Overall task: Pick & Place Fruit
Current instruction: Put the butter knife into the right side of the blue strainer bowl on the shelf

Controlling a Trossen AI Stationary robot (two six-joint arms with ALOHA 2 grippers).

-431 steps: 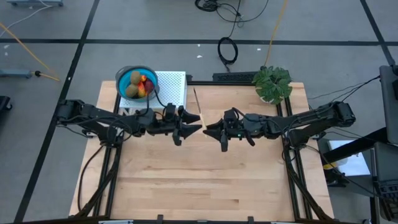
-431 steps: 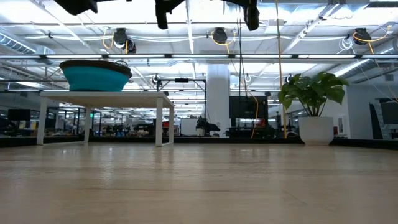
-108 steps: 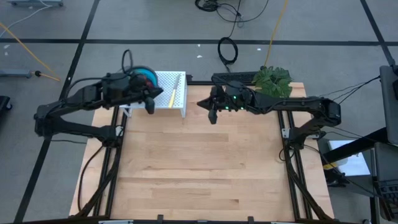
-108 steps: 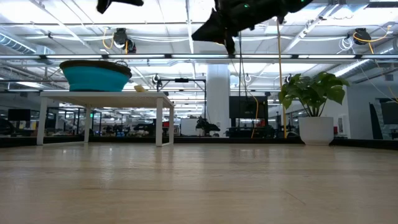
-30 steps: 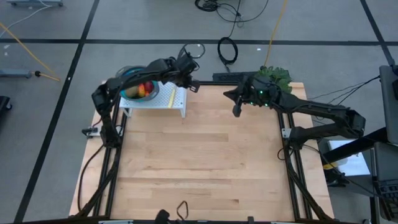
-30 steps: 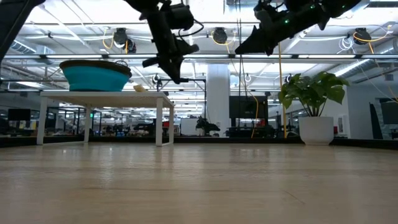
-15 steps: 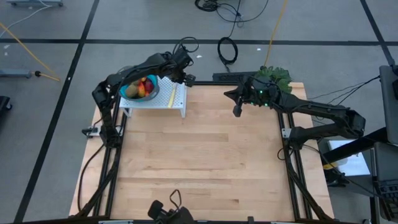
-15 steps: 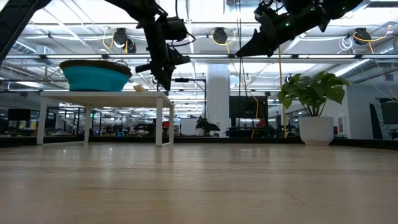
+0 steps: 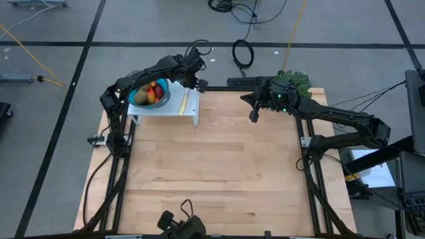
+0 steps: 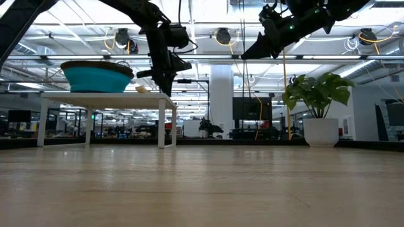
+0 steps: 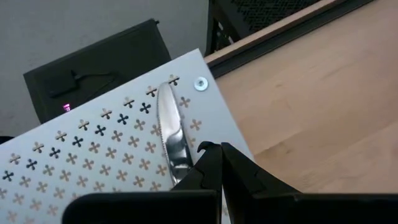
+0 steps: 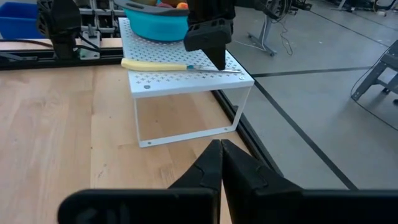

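High view showed my left gripper point(image 9: 197, 84) with its fingers pressed together and holding nothing, hanging over the right end of the white rack point(image 9: 174, 106) at the far left corner of the table point(image 9: 212, 172). Through my left wrist camera the closed tips point(image 11: 217, 163) sat just above the perforated top of the rack point(image 11: 93, 155), right beside the steel blade of a knife point(image 11: 171, 140) lying on it; I could not tell whether they touched the blade. From the right wrist view the knife point(image 12: 177, 66) had a pale yellow handle and lay flat along the near edge of the rack point(image 12: 186, 84), with my left gripper point(image 12: 214, 59) standing over its blade end.

Left of the knife, the teal bowl point(image 9: 137, 97) rested on the rack, and the fruit point(image 9: 152, 92) lay inside it: red, orange and brown-green pieces heaped together. In the low view the bowl point(image 10: 96, 77) stood on the rack point(image 10: 107, 98), well above the tabletop.

My right gripper point(image 9: 253, 116) was also closed and empty, held in the air over the far edge of the table, well to the right of the rack and just left of the plant point(image 9: 295, 85). Its tips point(image 12: 219, 163) pointed toward the rack.
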